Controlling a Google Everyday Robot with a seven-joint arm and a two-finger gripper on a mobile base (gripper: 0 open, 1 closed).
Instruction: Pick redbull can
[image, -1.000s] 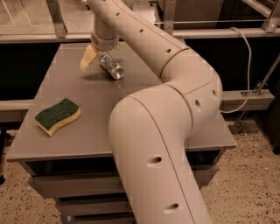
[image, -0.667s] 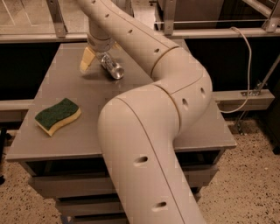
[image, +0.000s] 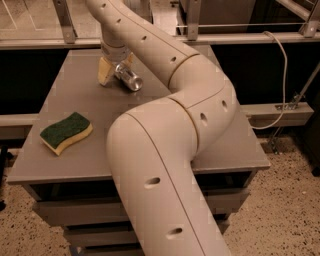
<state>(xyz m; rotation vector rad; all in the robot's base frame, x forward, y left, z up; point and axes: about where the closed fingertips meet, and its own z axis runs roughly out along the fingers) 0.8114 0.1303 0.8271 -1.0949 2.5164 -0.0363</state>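
My arm (image: 190, 100) has swung to the left, yet my gripper (image: 116, 74) stays at the table's (image: 70, 95) far side, right at the redbull can (image: 129, 80). It lies tilted and unmoved. I cannot tell whether my jaws pinch it; I judge it not yet lifted.

Grey table (image: 70, 90): gripper (image: 117, 71) over far end, can (image: 129, 80) tilted right at gripper, sponge (image: 66, 132) well apart, nearer cam, to gripper's left.
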